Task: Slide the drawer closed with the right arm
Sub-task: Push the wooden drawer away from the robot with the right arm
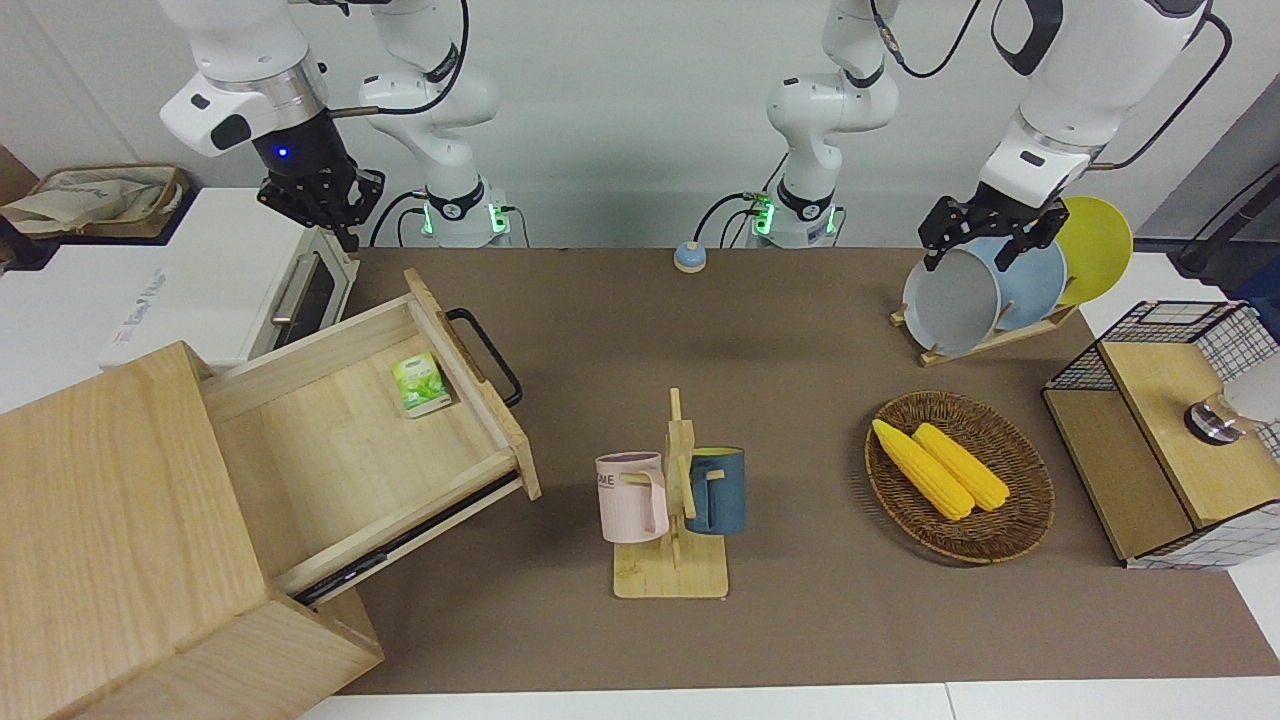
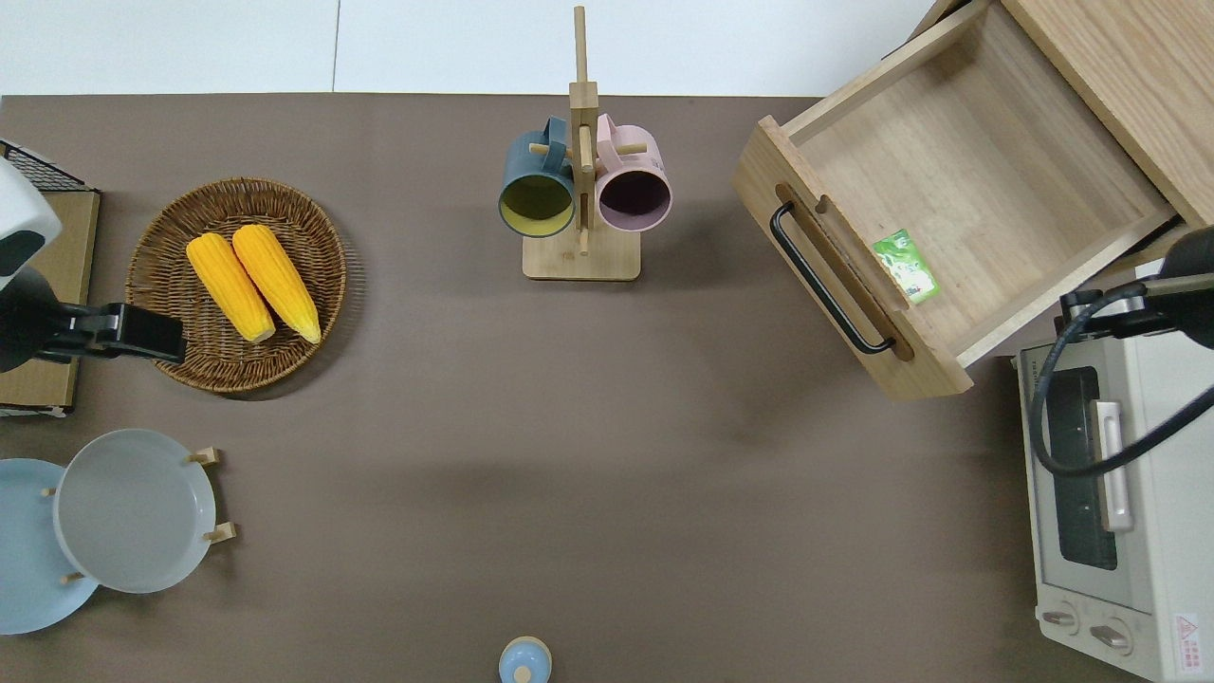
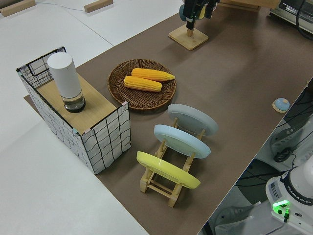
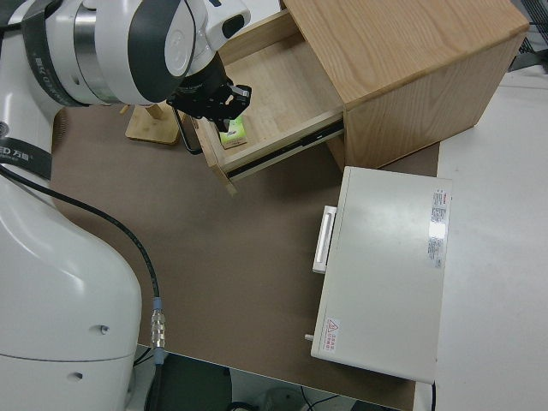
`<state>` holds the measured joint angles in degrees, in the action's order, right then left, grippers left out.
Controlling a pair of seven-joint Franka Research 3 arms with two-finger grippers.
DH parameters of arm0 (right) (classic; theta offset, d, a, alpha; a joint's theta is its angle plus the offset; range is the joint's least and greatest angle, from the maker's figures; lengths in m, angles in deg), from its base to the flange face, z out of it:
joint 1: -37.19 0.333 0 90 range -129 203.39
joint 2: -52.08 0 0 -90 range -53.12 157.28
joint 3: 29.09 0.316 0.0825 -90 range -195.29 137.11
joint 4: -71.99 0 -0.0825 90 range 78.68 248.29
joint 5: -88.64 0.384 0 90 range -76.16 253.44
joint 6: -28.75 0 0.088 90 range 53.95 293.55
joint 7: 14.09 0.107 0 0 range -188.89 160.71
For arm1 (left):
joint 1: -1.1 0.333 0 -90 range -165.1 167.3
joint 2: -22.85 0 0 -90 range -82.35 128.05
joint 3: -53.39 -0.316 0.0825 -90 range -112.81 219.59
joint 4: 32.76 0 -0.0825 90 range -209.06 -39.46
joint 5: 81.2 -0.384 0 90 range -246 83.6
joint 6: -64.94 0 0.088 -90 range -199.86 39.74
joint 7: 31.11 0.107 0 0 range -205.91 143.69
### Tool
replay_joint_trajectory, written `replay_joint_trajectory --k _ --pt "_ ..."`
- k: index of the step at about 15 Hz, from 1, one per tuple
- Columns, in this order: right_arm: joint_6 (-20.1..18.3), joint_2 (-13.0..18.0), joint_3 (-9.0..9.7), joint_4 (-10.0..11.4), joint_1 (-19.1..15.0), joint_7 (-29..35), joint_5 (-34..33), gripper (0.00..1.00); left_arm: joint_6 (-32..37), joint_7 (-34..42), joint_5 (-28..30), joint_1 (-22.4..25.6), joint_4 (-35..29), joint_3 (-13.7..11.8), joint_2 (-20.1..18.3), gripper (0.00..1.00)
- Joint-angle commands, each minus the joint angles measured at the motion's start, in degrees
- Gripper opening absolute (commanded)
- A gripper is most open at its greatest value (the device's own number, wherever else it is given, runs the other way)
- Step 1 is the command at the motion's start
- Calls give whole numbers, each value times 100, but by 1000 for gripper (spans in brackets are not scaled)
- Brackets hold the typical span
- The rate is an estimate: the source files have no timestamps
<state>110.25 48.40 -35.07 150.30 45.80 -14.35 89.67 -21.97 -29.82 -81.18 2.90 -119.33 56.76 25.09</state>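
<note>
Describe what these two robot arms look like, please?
Both arms are glossy white with rounded jointed segments, dark bands at the joints and black cables looping alongside. Each ends in a black two-finger gripper. The right gripper has a silver ring and blue light at its wrist; the left gripper shows a silver ring but no blue light. Their bases glow green.

drawer (image 1: pixel 350 440) | pale wood (black bar handle) | pulled fully open
</note>
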Motion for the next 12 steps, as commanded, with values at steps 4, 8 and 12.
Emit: replay_joint_trajectory --k 4,8,12 --pt "32 104 1248 97 -432 1449 -59 0 113 56 -98 31 149 40 65 993" --pt "233 25 1239 97 35 2231 -217 0 113 56 -98 31 140 40 65 993" --pt "445 -247 1248 105 632 3276 -401 0 113 56 -98 31 149 40 65 993"
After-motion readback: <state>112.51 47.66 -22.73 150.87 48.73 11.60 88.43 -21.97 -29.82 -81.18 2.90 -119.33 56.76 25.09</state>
